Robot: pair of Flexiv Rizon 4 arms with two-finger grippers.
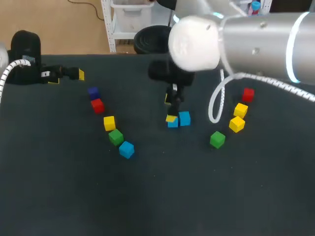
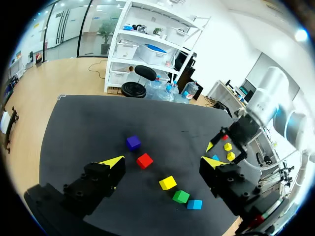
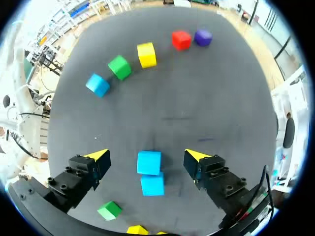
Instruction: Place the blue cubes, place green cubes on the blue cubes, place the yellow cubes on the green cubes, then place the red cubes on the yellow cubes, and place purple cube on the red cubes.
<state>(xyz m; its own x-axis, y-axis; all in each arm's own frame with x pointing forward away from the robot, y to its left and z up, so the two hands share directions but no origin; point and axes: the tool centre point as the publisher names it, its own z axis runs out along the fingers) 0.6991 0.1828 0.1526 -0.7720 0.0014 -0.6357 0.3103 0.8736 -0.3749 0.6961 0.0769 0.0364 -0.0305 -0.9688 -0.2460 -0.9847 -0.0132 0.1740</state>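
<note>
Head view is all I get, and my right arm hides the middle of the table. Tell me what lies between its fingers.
Observer: The right wrist view shows two blue cubes. The farther blue cube sits between the fingers of the right gripper. The nearer blue cube seems to touch it, closer to the wrist.
Operator: Say whether it grips them.
Observer: No. The fingers stand open, with bare table showing on either side of the cubes.
Operator: Now report the left gripper.
Observer: The left wrist view shows the left gripper open, with nothing between its fingers.
</note>
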